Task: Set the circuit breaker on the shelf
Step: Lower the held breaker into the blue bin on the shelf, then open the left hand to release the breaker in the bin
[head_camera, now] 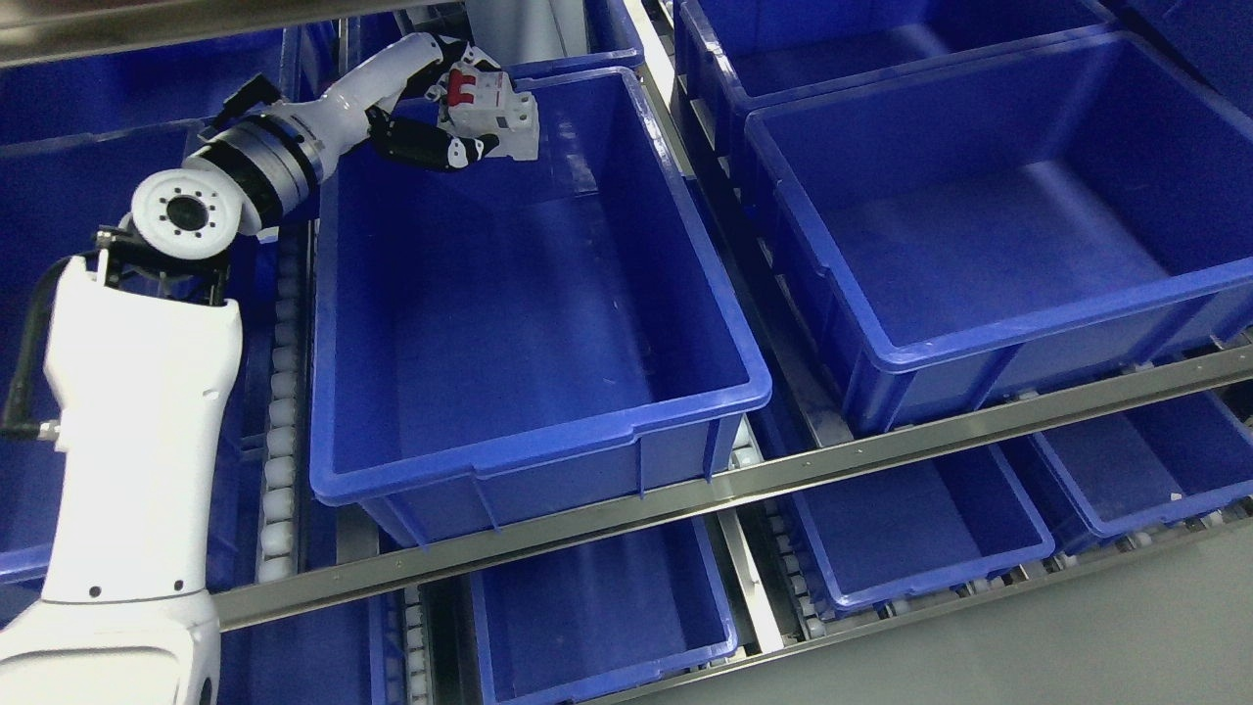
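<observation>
Over the middle of the far edge of the large blue plastic bin (548, 392) on the upper shelf level, my left hand (445, 122), black-fingered on a white forearm, is closed around the white circuit breaker with red toggle switches (489, 113). The fingers (431, 147) wrap beneath and behind the part, and the red toggles face up and toward the camera. I cannot tell whether the part touches the rim at its far side.

The relation that governs the next move: the breaker sits above the bin's interior, just inside the back wall, with the bare bin floor below and toward me. Its long axis runs roughly across the view, parallel to the back wall. In my judgement the part hangs clear of the floor, so the release calls for a descent into the bin or a short drop.

The left arm enters from the lower left and crosses the roller track (279, 411) beside the bin. The right arm is not in view, so the left hand alone is placed to finish.

A risk I note: the hand is close to the back wall and rim, and opening the fingers there could catch the edge.
</observation>
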Robot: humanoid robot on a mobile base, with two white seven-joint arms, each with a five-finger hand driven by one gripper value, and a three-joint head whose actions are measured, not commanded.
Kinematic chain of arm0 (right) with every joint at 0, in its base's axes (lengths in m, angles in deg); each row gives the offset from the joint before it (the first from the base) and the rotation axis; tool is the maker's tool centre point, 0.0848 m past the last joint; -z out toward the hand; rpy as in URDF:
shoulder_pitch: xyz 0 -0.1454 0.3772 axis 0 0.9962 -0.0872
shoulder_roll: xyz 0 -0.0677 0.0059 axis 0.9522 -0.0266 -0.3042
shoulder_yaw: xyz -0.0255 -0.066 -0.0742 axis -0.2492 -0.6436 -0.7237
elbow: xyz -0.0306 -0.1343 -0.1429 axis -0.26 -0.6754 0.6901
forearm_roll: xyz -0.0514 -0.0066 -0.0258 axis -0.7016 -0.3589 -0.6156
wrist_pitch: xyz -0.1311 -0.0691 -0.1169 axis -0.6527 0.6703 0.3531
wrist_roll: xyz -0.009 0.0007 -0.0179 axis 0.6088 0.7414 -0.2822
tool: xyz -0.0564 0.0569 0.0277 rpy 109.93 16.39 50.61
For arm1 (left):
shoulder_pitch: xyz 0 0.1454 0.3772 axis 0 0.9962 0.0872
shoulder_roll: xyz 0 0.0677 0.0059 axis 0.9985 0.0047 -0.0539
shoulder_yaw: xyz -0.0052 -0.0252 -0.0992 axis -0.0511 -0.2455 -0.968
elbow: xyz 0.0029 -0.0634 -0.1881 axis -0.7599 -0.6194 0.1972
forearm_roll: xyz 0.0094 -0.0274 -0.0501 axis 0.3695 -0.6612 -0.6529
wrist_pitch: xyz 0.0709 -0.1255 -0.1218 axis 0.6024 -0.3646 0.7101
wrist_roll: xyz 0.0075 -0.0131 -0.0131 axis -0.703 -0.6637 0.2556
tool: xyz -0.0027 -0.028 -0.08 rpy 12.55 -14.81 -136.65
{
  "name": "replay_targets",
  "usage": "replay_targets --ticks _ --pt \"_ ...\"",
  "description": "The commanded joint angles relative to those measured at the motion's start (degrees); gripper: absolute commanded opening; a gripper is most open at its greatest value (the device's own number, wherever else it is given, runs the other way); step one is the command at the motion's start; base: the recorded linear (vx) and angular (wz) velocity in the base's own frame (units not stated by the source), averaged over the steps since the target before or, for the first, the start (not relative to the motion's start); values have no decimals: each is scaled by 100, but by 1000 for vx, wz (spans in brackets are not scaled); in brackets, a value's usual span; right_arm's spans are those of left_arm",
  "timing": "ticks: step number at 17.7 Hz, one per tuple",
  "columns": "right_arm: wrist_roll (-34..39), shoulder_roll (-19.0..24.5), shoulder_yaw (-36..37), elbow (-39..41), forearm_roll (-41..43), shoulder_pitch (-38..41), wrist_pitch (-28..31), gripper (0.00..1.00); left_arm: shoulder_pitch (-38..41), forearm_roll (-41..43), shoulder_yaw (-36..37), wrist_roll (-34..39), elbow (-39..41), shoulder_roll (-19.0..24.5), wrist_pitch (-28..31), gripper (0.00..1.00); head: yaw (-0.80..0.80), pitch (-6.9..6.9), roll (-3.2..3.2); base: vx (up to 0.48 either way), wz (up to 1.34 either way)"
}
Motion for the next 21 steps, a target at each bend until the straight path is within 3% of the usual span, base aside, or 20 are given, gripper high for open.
replay_targets --ticks 1,8,13,21 --pt "-2 -100 0 -1 0 -3 1 100 -469 930 504 43 -3013 -517 -181 12 0 0 0 100 -81" --pt "-2 -100 0 -1 0 -3 1 100 -451 1125 513 139 -3181 -455 -190 14 0 0 0 94 -131" --pt "-2 -100 0 -1 0 -3 1 100 -451 1125 513 148 -3181 -456 -181 21 0 0 0 74 -130" --pt "-2 -100 0 -1 0 -3 1 100 -477 1116 443 157 -3155 -8 -164 72 0 0 0 41 -81"
